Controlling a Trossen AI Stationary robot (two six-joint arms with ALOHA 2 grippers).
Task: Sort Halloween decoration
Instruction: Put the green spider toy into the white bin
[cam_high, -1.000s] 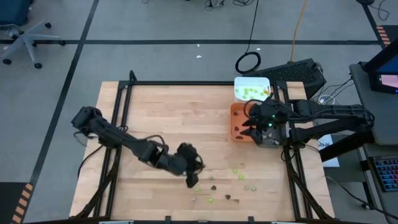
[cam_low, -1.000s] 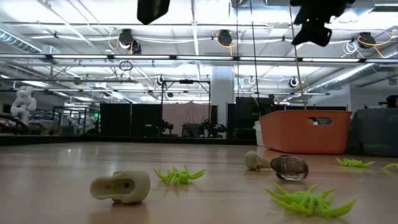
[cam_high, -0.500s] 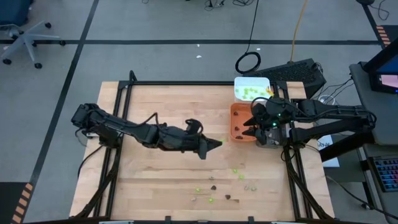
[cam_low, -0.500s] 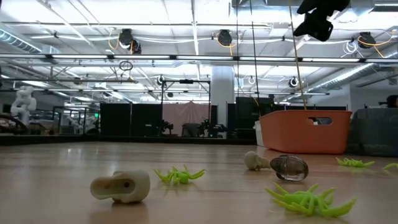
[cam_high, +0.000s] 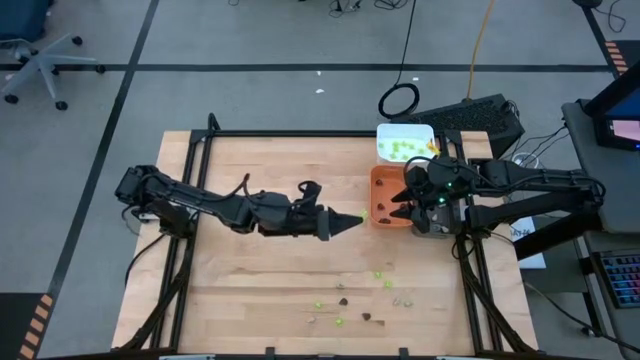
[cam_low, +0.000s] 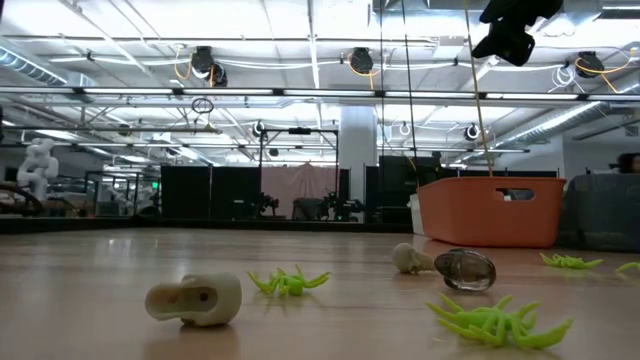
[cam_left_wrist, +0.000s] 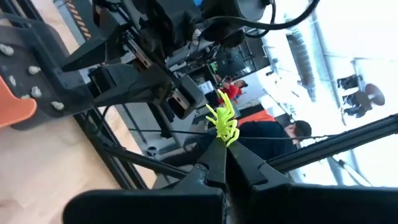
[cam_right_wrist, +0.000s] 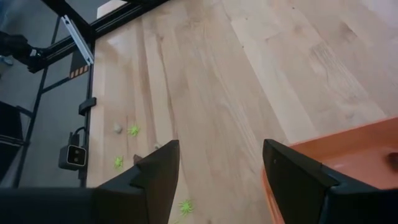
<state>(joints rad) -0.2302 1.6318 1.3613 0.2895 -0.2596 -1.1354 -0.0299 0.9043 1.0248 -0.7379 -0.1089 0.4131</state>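
Lime-green spider (cam_left_wrist: 222, 122), 1 piece of the Halloween decoration, is pinched at the tip of the left tool (cam_high: 352, 218), whose fingers are clamped tight on it above the wooden bench (cam_high: 260, 170), just beside the orange tray (cam_high: 378, 192). The right tool (cam_high: 399, 204) hangs over that tray, fingers spread wide and empty. More small pieces (cam_high: 345, 300) lie scattered near the bench's front edge.

Left arm stretched across table, left gripper (cam_high: 357, 217) pinched closed. Right gripper (cam_high: 397, 205) hovers with fingers spread, arm bent inward.
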